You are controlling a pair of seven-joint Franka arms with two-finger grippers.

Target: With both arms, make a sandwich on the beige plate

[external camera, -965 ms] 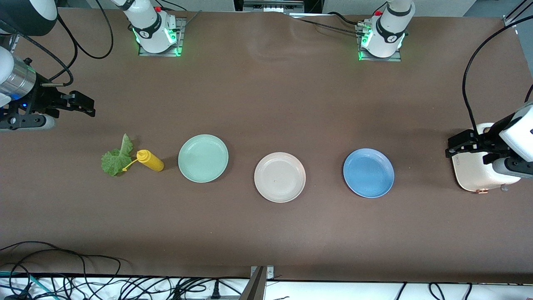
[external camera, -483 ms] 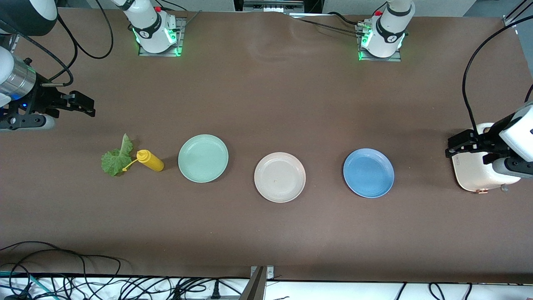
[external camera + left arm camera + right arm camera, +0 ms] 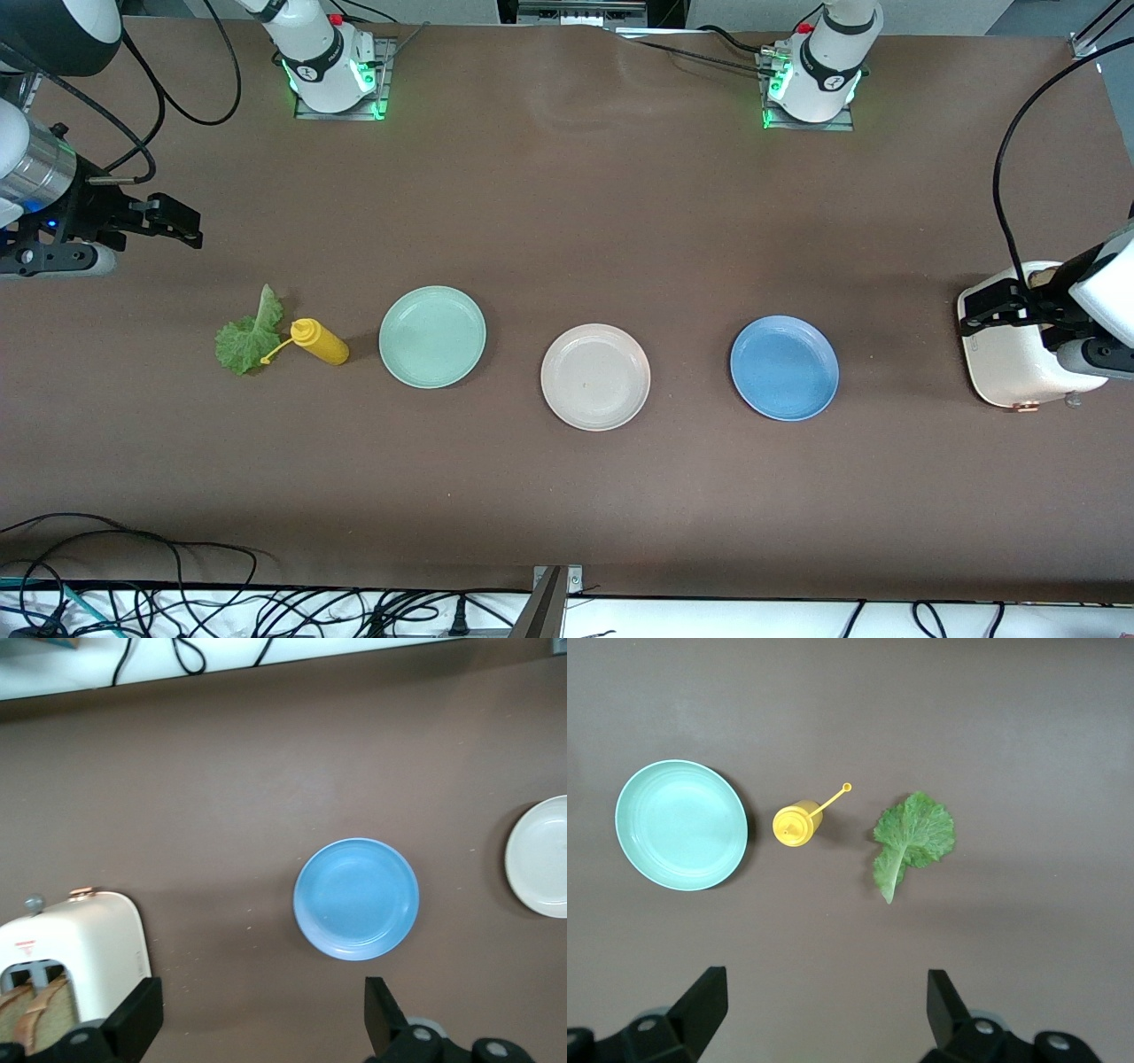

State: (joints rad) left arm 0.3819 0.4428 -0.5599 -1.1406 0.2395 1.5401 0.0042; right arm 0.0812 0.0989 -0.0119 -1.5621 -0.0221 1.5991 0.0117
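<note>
The left pincer (image 3: 997,312), fingers (image 3: 140,1017) spread wide, hangs over the cream toaster (image 3: 1010,359) holding brown bread slices (image 3: 35,1014). The right pincer (image 3: 173,221), also spread, waits over the brown worktop (image 3: 567,221) at 11 o'clock from the ruffled green lettuce leaf (image 3: 246,337). The round beige plate (image 3: 595,377) sits empty between mint-green (image 3: 432,337) and blue plates (image 3: 784,368).

beige plate (image 3: 595,377) between 2 plates

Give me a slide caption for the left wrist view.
Open left gripper above the white toaster holding bread slices, with the blue plate and beige plate empty.
</note>
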